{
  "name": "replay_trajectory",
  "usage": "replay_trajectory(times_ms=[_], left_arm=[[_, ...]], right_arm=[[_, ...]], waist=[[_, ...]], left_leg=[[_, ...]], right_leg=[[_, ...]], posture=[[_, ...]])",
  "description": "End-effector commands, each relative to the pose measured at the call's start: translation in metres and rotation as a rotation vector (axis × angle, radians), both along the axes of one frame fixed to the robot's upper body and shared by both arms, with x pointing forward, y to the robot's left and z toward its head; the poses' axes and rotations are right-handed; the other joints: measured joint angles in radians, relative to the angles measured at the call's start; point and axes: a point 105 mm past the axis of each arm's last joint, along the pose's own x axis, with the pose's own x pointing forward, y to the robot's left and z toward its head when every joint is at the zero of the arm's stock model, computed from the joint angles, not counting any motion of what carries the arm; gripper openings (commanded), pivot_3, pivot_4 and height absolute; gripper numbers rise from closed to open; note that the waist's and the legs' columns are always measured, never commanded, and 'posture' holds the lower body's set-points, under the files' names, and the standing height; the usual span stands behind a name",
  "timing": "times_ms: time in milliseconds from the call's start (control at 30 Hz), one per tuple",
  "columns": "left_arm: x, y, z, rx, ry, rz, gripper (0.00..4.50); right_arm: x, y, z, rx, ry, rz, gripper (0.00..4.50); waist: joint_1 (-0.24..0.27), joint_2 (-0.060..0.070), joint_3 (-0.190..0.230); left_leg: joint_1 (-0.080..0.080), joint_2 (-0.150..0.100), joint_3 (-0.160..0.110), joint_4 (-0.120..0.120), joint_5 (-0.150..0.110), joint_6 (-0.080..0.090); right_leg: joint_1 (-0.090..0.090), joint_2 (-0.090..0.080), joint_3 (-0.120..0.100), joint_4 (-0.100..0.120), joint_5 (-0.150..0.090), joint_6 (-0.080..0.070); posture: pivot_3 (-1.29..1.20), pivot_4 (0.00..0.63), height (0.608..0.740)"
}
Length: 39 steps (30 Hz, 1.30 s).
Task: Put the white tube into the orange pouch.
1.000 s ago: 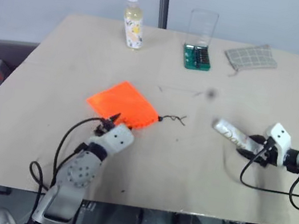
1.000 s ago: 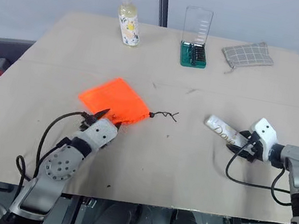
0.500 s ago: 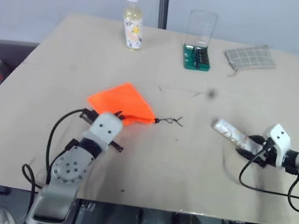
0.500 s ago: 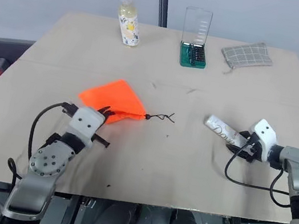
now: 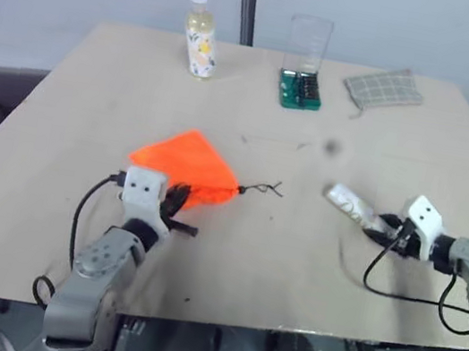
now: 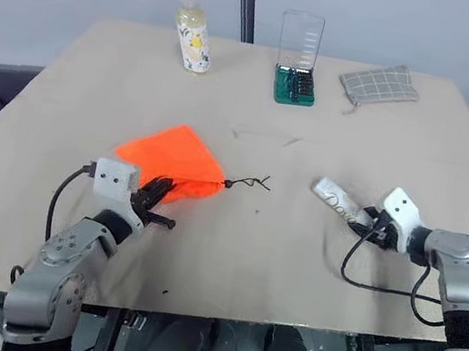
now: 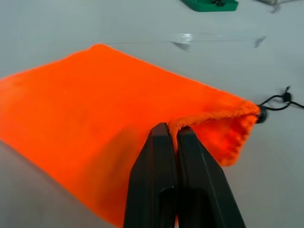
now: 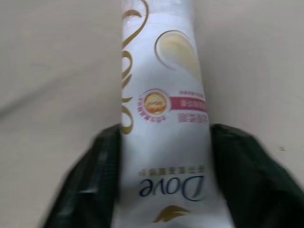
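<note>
Two-arm pickup under way on a tan table (image 5: 229, 256): the left gripper (image 7: 170, 137) has its two black fingers pressed fully together on the top hem of the orange pouch (image 5: 184, 165), pinching one layer of fabric at the mouth, w/ the gathered opening and its dark cord (image 5: 261, 187) just beside the tips. The pouch lies left of centre, mostly flat, mouth turned toward the table's middle. Over on the right the white tube (image 6: 336, 199) lies on the table, and the right gripper (image 8: 164, 156) straddles it near one end, one finger on each side; whether the pads are already pressing or only flanking can't be told from these views, and the tube looks to be resting on the surface, not lifted. Judged from this, the step in hand is securing both items before bringing them together. To do it well: the right gripper prob. wants a firm but not crushing squeeze across the tube's width, since a soft squeeze tube will flatten and may slip if held only at its tip; lift it clear and keep it roughly in line w/ the pouch mouth. The left should raise only the pinched upper hem so the lower layer sags and the mouth gapes. Main risk is a mouth pinched closed through both layers. Bottle (image 5: 198, 36), clear case (image 5: 304, 65) and checked cloth (image 5: 384, 87) sit at the far edge, well apart.
</note>
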Motion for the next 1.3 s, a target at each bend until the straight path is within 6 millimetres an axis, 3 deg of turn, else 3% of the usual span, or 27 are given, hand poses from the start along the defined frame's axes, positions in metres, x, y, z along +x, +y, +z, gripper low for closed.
replay_trajectory(times_ms=[33,233,367,433,533,667,767,867,1033,1300], left_arm=[[-0.002,-0.001,0.017,-0.023,-0.062,-0.007,0.00],[-0.002,-0.003,0.018,-0.033,-0.069,-0.033,0.00],[-0.002,-0.003,0.018,-0.033,-0.069,-0.037,0.00],[-0.001,-0.003,0.018,-0.034,-0.072,-0.041,0.00],[-0.001,-0.003,0.018,-0.042,-0.076,-0.049,0.00],[0.000,-0.007,0.020,-0.067,-0.084,-0.072,0.00],[0.001,-0.014,0.022,-0.087,-0.091,-0.096,0.00],[0.003,-0.022,0.024,-0.097,-0.099,-0.124,0.00],[-0.008,-0.044,0.024,-0.081,-0.100,-0.246,0.00],[-0.032,-0.061,0.013,-0.020,-0.066,-0.381,0.00]], right_arm=[[-0.015,-0.005,-0.034,-0.038,0.133,-0.033,1.38],[-0.015,-0.002,-0.031,0.003,0.131,-0.030,1.38],[-0.013,0.001,-0.028,0.005,0.114,-0.028,0.39],[-0.013,0.009,-0.022,0.010,0.094,0.010,0.39],[-0.015,0.038,-0.001,0.046,0.054,0.120,0.39],[-0.033,0.094,0.024,0.083,0.045,0.320,0.39],[-0.054,0.134,0.024,0.062,0.093,0.479,0.39],[-0.055,0.163,0.019,0.034,0.126,0.521,0.39],[-0.028,0.188,0.018,-0.001,0.121,0.447,0.39],[-0.010,0.206,0.032,0.040,0.120,0.388,0.39]], waist=[[-0.001,-0.001,0.000],[0.000,-0.001,0.001],[-0.003,-0.001,0.001],[-0.003,-0.001,0.001],[-0.004,0.000,0.002],[-0.006,0.003,0.004],[-0.002,0.007,0.006],[0.002,0.008,0.007],[-0.001,0.008,0.007],[-0.004,0.010,0.007]], left_leg=[[0.003,0.000,0.000,0.000,0.000,0.000],[0.010,0.000,-0.002,0.000,-0.003,-0.004],[0.009,0.000,-0.003,-0.002,-0.003,-0.004],[0.009,0.001,-0.003,-0.003,-0.003,-0.004],[0.009,0.001,-0.003,-0.003,-0.003,-0.004],[0.007,0.003,-0.003,-0.006,-0.002,-0.004],[0.000,0.004,-0.004,-0.007,-0.002,-0.003],[-0.011,0.002,-0.005,-0.004,-0.001,-0.004],[-0.014,-0.001,-0.004,-0.004,0.001,-0.007],[-0.013,0.001,-0.005,-0.005,-0.001,-0.004]], right_leg=[[0.003,0.000,0.000,0.000,-0.003,-0.002],[0.011,0.000,-0.001,-0.003,-0.004,-0.001],[0.011,0.000,-0.002,-0.006,-0.004,-0.002],[0.011,0.000,-0.002,-0.006,-0.004,-0.002],[0.011,0.000,-0.002,-0.007,-0.004,-0.002],[0.008,-0.001,-0.002,-0.008,-0.004,-0.002],[0.001,0.001,-0.003,-0.008,-0.001,0.002],[-0.009,0.002,-0.004,-0.008,0.002,-0.002],[-0.012,-0.001,-0.003,-0.009,0.002,-0.002],[-0.012,0.001,-0.003,-0.008,0.002,-0.003]], posture=[[0.00,0.150,0.740],[0.00,0.150,0.740],[0.00,0.150,0.740],[0.00,0.150,0.740],[0.00,0.150,0.740],[0.00,0.150,0.740],[0.00,0.150,0.740],[0.00,0.150,0.740],[0.00,0.150,0.740],[0.00,0.150,0.740]])
